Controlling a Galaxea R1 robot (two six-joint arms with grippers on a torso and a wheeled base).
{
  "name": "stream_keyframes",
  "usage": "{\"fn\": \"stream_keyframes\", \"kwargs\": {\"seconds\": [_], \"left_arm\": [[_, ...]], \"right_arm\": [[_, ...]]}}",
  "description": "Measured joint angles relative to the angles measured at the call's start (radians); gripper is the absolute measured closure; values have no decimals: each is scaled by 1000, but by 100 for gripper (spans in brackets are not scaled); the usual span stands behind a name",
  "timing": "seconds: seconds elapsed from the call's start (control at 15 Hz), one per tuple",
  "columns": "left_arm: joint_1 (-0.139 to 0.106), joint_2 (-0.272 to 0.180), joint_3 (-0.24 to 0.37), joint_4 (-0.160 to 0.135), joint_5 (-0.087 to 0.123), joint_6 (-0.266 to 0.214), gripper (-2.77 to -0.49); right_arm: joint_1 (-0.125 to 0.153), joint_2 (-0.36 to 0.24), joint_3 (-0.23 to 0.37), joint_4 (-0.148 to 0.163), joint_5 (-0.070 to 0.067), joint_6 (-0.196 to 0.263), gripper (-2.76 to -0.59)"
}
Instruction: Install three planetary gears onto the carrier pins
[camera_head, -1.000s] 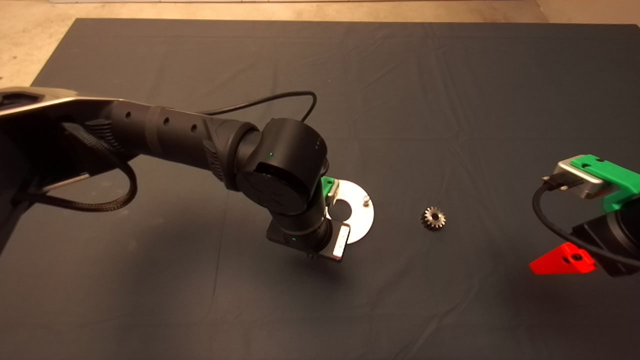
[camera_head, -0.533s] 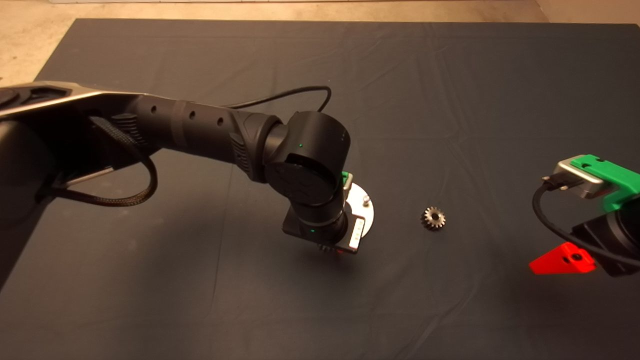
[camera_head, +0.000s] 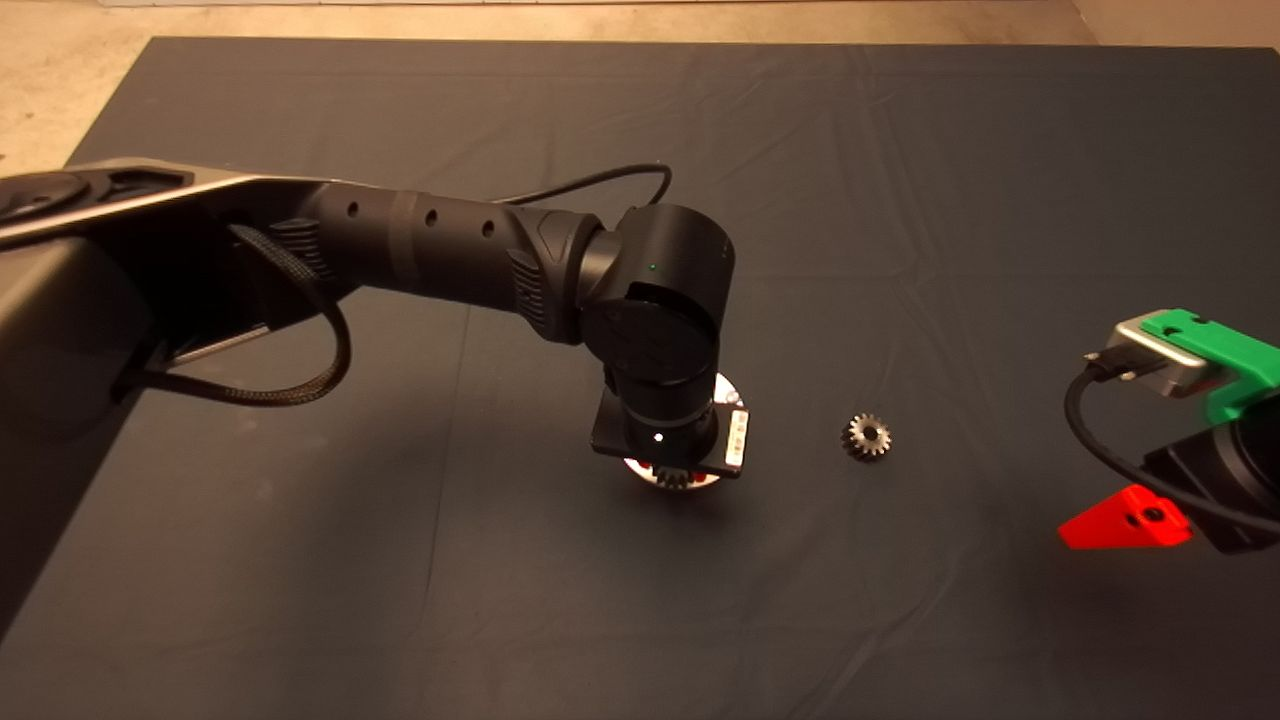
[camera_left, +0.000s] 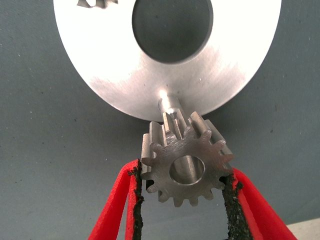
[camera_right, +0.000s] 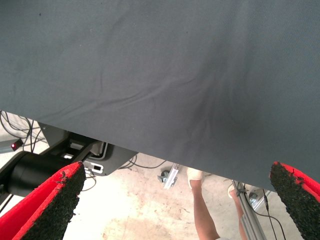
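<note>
Your bench is covered by the dark mat (camera_head: 900, 200), and the biggest thing over it is the left arm (camera_head: 450, 250), reaching in from the left with its wrist turned straight down above the silver disc (camera_left: 105, 65). That posture makes sense: a gear has to drop onto a stud along the stud's axis, so the approach must be vertical. From overhead the wrist hides nearly all of the disc; only a sliver of rim shows beneath it.

In the left wrist view, the left gripper (camera_left: 186, 192) has its fingers clenched on a planetary gear (camera_left: 186, 167), the black pads bearing on the teeth at opposite sides, which leaves the centre hole free for the stud. The gear hangs at the disc's near edge, right by one carrier pin (camera_left: 169, 106). The hole looks close to the pin but not squarely over it, and I judge the gear is not yet threaded on; you likely need a small correction before lowering.

At the far edge of that view, a bit of toothed metal (camera_left: 95, 3) sits on the disc. It may be a gear already mounted, but too little shows to be sure.

Another planetary gear (camera_head: 867, 436) lies flat on the mat, well apart to the right of the disc.

The right gripper (camera_head: 1125, 520) waits at the lower right edge, fingers spread wide and holding nothing; its wrist view shows a person's legs (camera_right: 205, 210) on the floor beyond the mat.
</note>
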Motion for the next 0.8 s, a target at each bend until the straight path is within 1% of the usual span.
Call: {"fn": "stream_keyframes", "kwargs": {"seconds": [0.4, 0.8], "left_arm": [[0, 9, -6, 1, 0, -19, -88], [0, 9, -12, 14, 0, -26, -88]], "right_arm": [[0, 0, 0, 0, 0, 0, -275], [0, 0, 0, 0, 0, 0, -275]]}}
